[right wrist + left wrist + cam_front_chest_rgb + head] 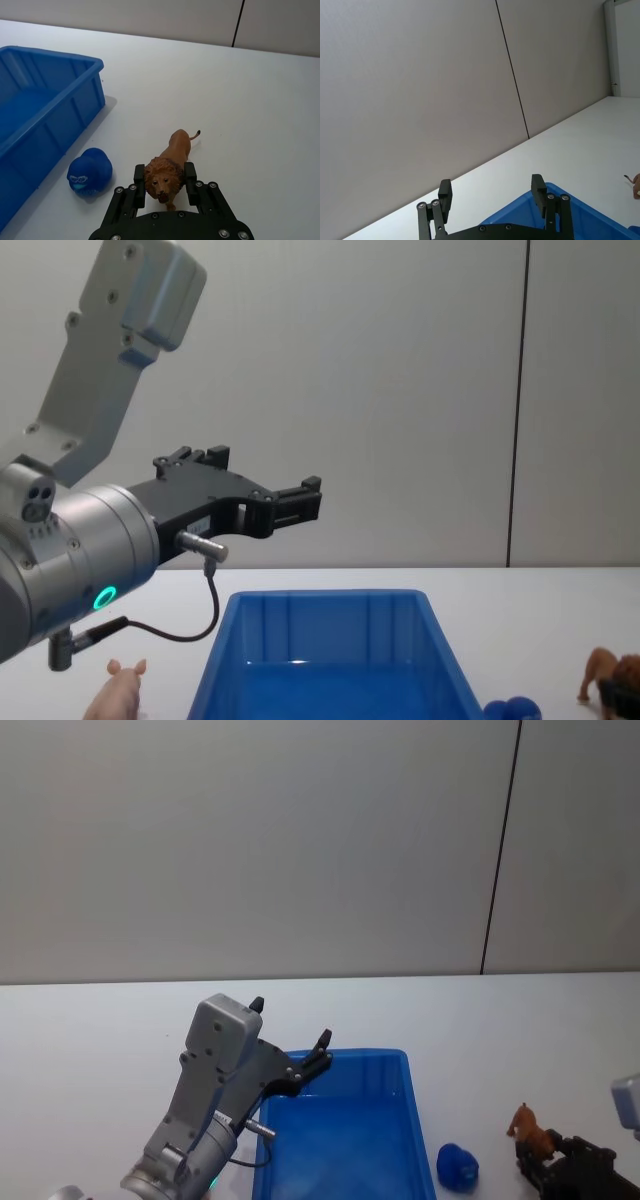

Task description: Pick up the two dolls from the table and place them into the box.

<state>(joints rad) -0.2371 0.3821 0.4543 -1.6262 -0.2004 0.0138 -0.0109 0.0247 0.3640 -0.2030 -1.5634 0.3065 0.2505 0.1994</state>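
Observation:
The brown lion doll stands on the white table right of the blue box. My right gripper is shut on its mane, one finger at each side of the head. In the head view the lion doll and right gripper sit at the lower right. A rounded blue doll lies between lion and box. The pink pig doll stands left of the box. My left gripper hangs open and empty above the box's far left corner.
The white table stretches bare behind and to the right of the box, ending at a grey wall. The left arm's large grey body rises over the table's left side.

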